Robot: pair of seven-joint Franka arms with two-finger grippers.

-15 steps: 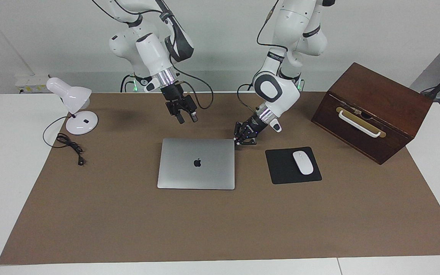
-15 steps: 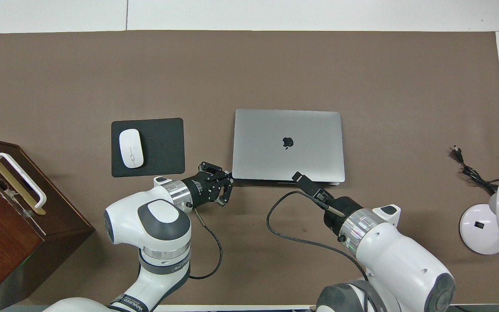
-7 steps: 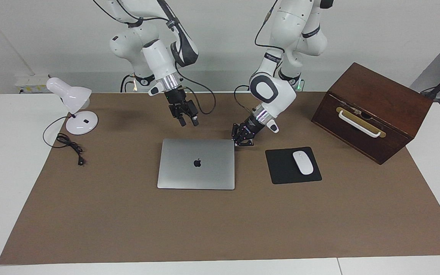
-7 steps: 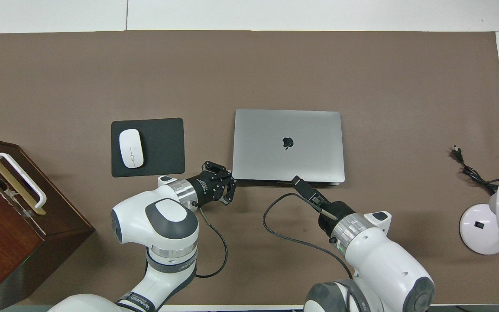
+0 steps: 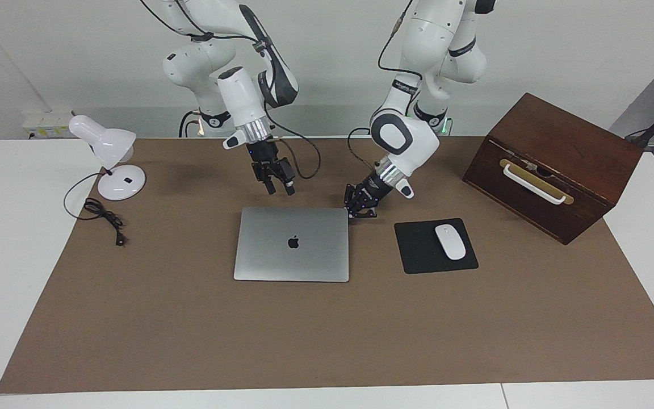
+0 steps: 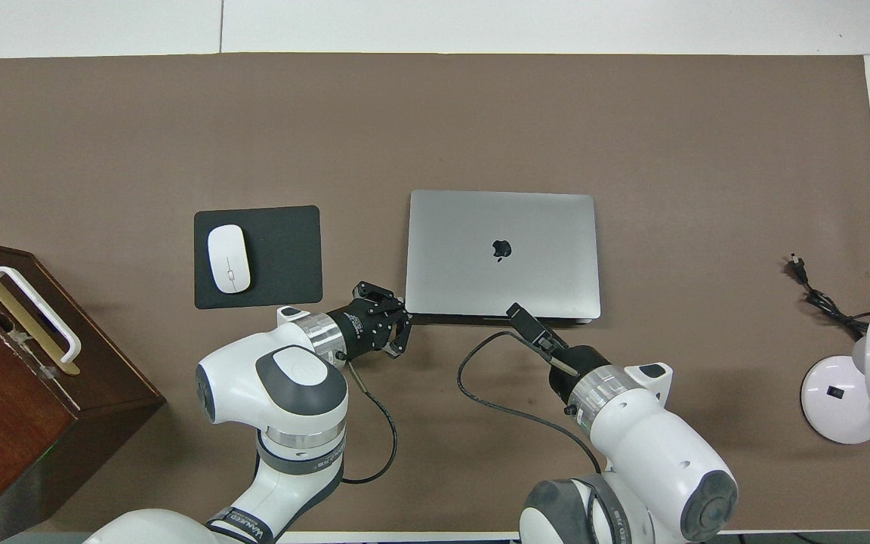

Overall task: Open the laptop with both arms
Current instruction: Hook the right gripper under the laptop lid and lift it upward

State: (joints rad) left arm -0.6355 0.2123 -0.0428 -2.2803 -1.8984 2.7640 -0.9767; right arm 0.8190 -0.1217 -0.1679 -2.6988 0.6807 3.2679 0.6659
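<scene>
Brown mat; left jaws (image 5: 352,213) closed at laptop (image 5: 292,244) corner.

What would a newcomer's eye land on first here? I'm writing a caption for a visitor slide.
First, the closed thin silver-grey laptop with its black apple logo, lying flat mid-table on the brown mat. Next, the two white arms bent over its edge nearest the robots: the left pincer shut, low at the corner toward the left arm's end, and the right pincer raised above that edge. The dark wooden box with a white handle stands at the left arm's end.

Matt metal laptop (image 5: 292,243); glossy wooden box (image 5: 554,165).
</scene>
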